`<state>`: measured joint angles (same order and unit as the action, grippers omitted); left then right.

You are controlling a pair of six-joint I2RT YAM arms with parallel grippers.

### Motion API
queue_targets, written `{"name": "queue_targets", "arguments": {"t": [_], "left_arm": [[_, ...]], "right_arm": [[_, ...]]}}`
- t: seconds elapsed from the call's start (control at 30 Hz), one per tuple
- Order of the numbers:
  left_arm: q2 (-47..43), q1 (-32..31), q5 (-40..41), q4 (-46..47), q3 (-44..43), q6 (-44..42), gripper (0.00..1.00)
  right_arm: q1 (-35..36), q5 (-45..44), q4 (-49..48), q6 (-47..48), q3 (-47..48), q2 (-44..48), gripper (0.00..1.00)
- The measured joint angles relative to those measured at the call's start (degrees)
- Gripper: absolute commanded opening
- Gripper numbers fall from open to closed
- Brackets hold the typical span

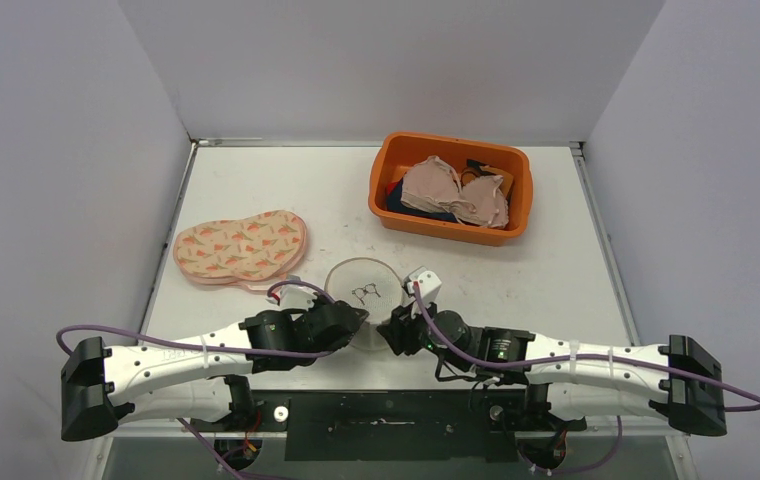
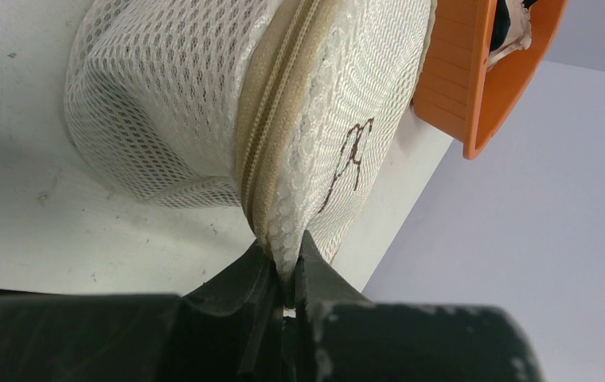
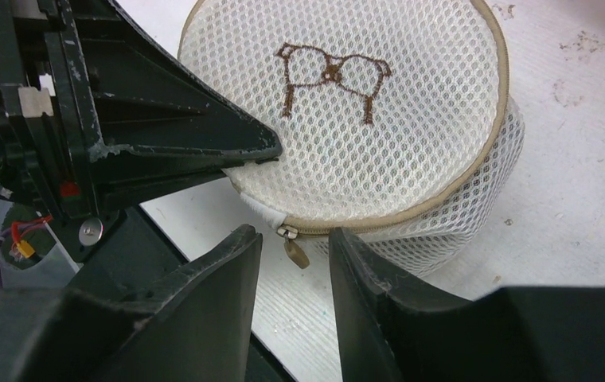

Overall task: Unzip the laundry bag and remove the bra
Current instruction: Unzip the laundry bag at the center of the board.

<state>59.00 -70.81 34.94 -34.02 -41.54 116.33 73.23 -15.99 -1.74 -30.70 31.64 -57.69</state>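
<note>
The laundry bag (image 1: 361, 283) is a round white mesh case with a brown embroidered emblem on its lid (image 3: 339, 111) and a beige zipper (image 2: 271, 119) around the rim, zipped closed. My left gripper (image 2: 287, 259) is shut on the bag's near edge, pinching a fold of mesh beside the zipper. My right gripper (image 3: 295, 239) stands open just in front of the bag. The small brass zipper pull (image 3: 296, 252) hangs between its fingertips, touching neither. The bra lies in the orange bin.
An orange bin (image 1: 386, 180) holding beige and dark garments stands at the back right; its corner (image 2: 474, 79) lies just beyond the bag. A pink carrot-print pouch (image 1: 241, 245) lies at the left. The table's near edge runs under both grippers.
</note>
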Motion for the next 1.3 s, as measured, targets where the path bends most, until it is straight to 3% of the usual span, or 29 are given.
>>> {"name": "queue_targets", "arguments": {"t": [0.7, 1.17, 1.3], "left_arm": [[0.0, 0.0, -0.8, 0.8, 0.0, -0.6, 0.00], [0.0, 0.0, -1.0, 1.4, 0.0, -1.3, 0.00], [0.0, 0.0, -1.0, 2.2, 0.5, -1.5, 0.00]], "right_arm": [[0.0, 3.0, -3.4, -1.1, -4.0, 1.9, 0.29], [0.0, 3.0, -3.4, -1.5, -4.0, 1.2, 0.06], [0.0, 2.3, -2.8, -1.5, -4.0, 1.3, 0.05]]}}
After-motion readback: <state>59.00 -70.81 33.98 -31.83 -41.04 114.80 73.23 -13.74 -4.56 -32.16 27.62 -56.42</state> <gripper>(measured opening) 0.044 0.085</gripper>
